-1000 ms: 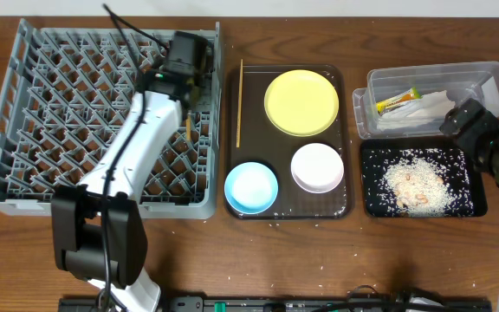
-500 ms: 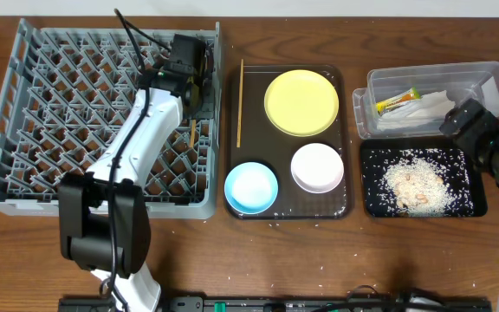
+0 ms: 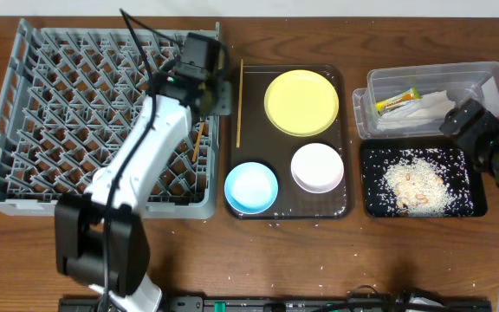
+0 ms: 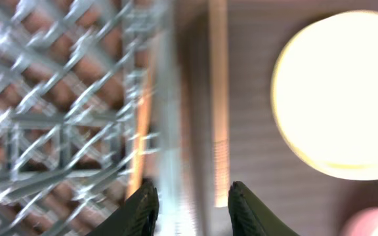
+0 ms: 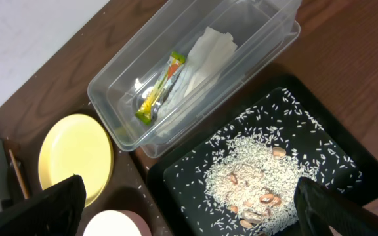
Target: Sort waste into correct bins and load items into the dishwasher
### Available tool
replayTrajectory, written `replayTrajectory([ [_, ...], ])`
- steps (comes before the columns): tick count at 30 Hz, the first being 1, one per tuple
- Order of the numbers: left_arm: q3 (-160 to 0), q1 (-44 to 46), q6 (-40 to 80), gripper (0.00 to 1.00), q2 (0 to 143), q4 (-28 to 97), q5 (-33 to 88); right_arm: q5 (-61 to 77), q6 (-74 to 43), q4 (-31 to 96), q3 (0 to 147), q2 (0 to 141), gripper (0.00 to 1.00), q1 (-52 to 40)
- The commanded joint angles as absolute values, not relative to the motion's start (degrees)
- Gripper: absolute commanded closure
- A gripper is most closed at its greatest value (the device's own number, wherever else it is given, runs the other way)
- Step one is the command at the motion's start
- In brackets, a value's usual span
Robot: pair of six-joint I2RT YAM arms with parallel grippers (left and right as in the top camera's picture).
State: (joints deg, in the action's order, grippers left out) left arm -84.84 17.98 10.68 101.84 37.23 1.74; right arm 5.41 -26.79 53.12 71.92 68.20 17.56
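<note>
The left hand (image 3: 218,94) hangs over the near wall of the dish rack (image 3: 24,104), its fingers (image 4: 142,211) apart with nothing between them. The wooden chopstick (image 3: 240,102) it seems to be after lies flat just beyond them, along the edge of the dark serving tray (image 3: 346,139). A second chopstick (image 3: 197,140) rests tilted across the lattice, just behind the hand. In the blurred wrist view the opening straddles both the rack wall and the chopstick (image 4: 218,98), so closing here would likely catch the wall. A descent could also knock a fingertip on the tray's lip. The stick is thin and lies flat, so a shallow pinch may roll it away towards the yellow plate (image 3: 301,102) on the hand's far side. The right hand (image 5: 189,216) hovers spread wide and empty above the clear tub (image 5: 176,124), which holds the wrapper (image 5: 157,92) and napkin (image 5: 205,49), with rice scraps (image 5: 245,177) directly below in the black tray (image 5: 346,141).
</note>
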Motion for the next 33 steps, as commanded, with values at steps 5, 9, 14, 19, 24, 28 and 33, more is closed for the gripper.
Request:
replayTrajectory([
  [5, -85.0, 27.8, 11.2, 0.52, 105.4, 30.3, -9.7, 5.4, -27.6, 53.2, 71.9, 68.2, 0.01, 17.9],
  [9, -85.0, 27.3, 11.2, 0.52, 110.8, 26.5, -12.8, 5.4, -27.6, 53.2, 71.9, 68.2, 0.01, 17.9],
  [14, -85.0, 25.7, 11.2, 0.57, 116.4, 22.5, -13.6, 5.4, -27.6, 53.2, 71.9, 68.2, 0.01, 17.9],
  [19, -85.0, 25.3, 11.2, 0.58, 121.1, 20.8, -11.8, 5.4, -27.6, 53.2, 71.9, 68.2, 0.01, 17.9],
  [24, -85.0, 25.3, 11.2, 0.63, 125.1, 20.6, -10.6, 5.4, -27.6, 53.2, 71.9, 68.2, 0.01, 17.9],
  [28, -85.0, 25.3, 11.3, 0.73, 126.3, 20.6, -7.9, 5.4, -27.6, 53.2, 71.9, 68.2, 0.01, 17.9],
  [33, -85.1, 25.3, 11.3, 0.92, 126.2, 20.7, -6.3, 5.4, -27.6, 53.2, 71.9, 68.2, 0.01, 17.9],
])
